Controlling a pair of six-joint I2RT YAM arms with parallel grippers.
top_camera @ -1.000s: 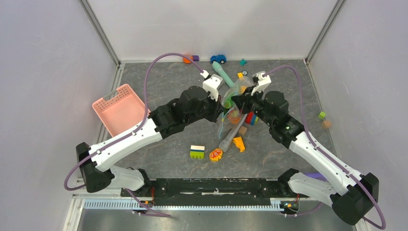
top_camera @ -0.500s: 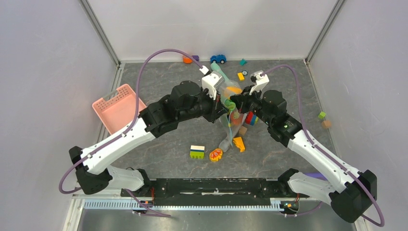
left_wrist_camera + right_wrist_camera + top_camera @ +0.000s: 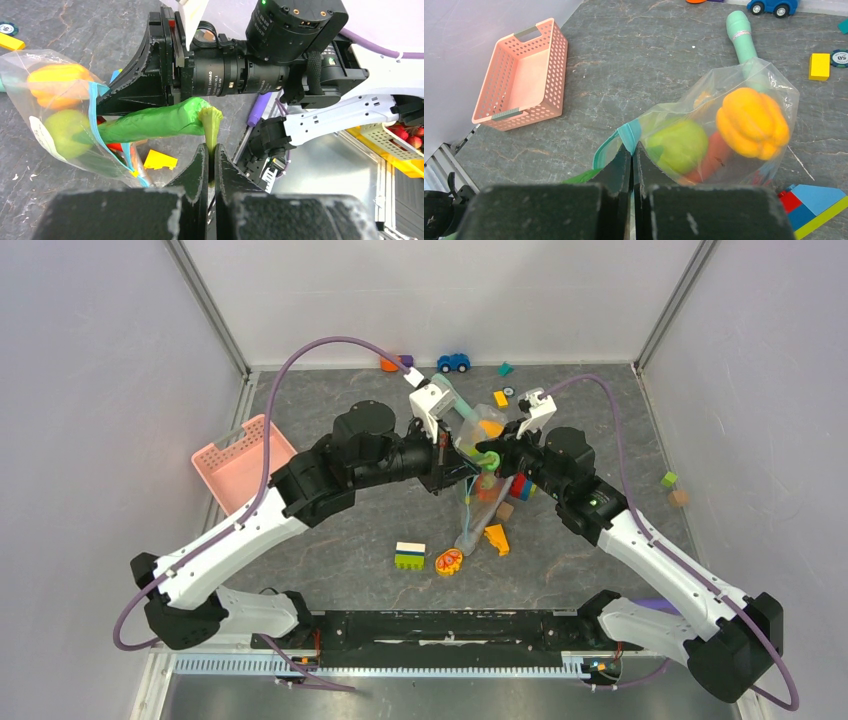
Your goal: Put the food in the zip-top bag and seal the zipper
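- The left gripper is clenched on the thin stem of a long green toy vegetable, with the stem upright between its fingers.
- The vegetable's long axis runs away from that gripper, roughly level, towards the zip-top bag. The stem end is nearest the left gripper and the blunt end points at the bag's mouth.
- The right gripper is clamped on the teal zipper. It holds the bag by that edge, raised off the desk, so that the body of the bag sags away from it.
- In the left wrist view the blunt end crosses the blue closure line and shows as a darker green behind the plastic. It is probably just inside the mouth, though through the creased film I cannot rule out that it lies against the outside.
- An orange pepper and a round green piece already sit inside, with a red piece between them and the pepper farther from the mouth.
- The two grippers face each other closely with the mouth between them. The left one is the nearer to the vegetable and the only one free to move it.
- By my reading, the coming move is a push along the vegetable's own axis, deeper into the bag, before the stem is let go. If it is let go too soon, the piece may tip out over the zipper edge.
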